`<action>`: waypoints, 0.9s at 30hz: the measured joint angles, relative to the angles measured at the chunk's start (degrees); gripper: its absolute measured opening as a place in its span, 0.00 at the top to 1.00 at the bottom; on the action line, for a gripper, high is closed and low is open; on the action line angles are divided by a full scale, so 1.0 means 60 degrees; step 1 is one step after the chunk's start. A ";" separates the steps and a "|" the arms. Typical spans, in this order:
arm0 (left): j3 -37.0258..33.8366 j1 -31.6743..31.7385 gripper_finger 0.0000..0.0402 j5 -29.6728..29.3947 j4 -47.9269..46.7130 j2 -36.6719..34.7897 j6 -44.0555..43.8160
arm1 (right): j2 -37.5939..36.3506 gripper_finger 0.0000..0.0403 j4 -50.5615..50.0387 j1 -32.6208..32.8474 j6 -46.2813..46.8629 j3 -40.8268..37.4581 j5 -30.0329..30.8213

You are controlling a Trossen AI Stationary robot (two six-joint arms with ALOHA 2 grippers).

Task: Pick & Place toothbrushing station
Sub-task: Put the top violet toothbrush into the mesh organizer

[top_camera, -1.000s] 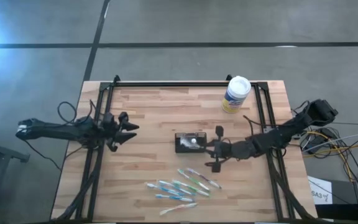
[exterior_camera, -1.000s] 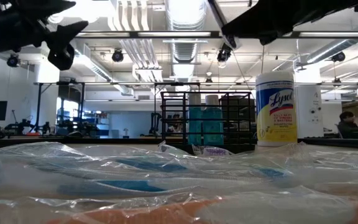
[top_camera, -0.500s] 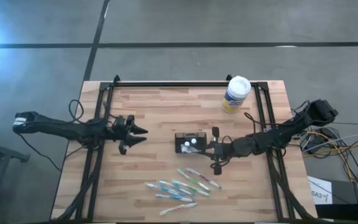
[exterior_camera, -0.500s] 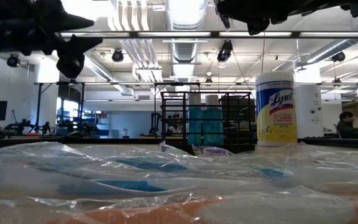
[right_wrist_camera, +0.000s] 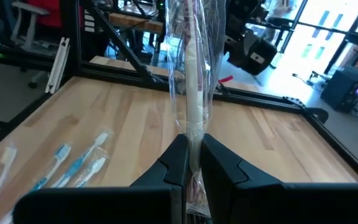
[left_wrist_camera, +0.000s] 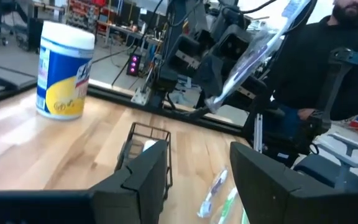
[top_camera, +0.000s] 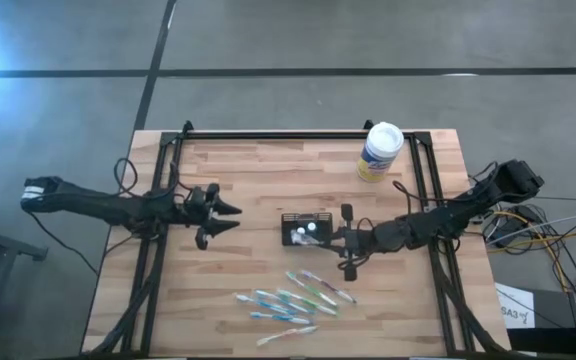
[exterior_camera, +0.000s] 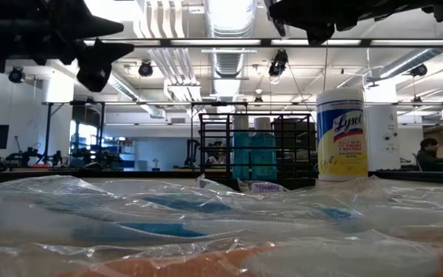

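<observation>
- we see the toothbrushing station, a small black box-shaped holder, standing near the middle of the wooden table; from above, two pale items show in its top
- our right gripper sits just to the right of the station, its fingers pressed together on a wrapped toothbrush; in the right wrist view the clear wrapper stands up from between the two dark fingers
- in the left wrist view the same wrapped toothbrush shows in the right gripper above and behind the station
- our left gripper hovers over the left part of the table, well apart from the station and pointing toward it, with its fingers spread and nothing between them
- a cluster of loose toothbrushes lies on the table on the near side of the station, several with blue and green on them
- a canister with a white lid and yellow label stands near the far right corner of the table
- a person in dark clothing is beyond the table in the left wrist view
</observation>
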 joint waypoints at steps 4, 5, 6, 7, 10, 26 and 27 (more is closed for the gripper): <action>0.0388 -0.0169 0.55 -0.0018 0.0001 0.0332 0.0495 | 0.0000 0.94 0.0005 0.0002 0.0168 -0.0002 0.0004; 0.0501 -0.0271 0.55 -0.0075 0.0001 0.0457 0.0736 | 0.0000 0.94 0.0014 -0.0001 0.0149 -0.0002 0.0004; 0.0632 -0.0375 0.55 -0.0247 0.0003 0.0612 0.1000 | 0.0000 0.94 0.0031 -0.0013 0.0135 -0.0002 0.0005; 0.0777 -0.0475 0.55 -0.0507 0.0002 0.0780 0.1282 | 0.0000 0.94 0.0044 -0.0045 0.0135 -0.0002 0.0026; 0.1344 -0.0677 0.55 -0.1218 0.0003 0.1379 0.1956 | 0.0000 0.94 0.0050 -0.0142 0.0240 0.0015 0.0085; 0.4539 -0.0878 0.55 -0.1045 0.0943 0.5644 0.3159 | 0.0151 0.94 0.0055 0.0058 0.0630 -0.0107 0.0665; 0.4731 -0.0889 0.55 -0.0843 0.0932 0.5860 0.3152 | 0.0188 0.94 0.0053 0.0058 0.0633 -0.0107 0.0850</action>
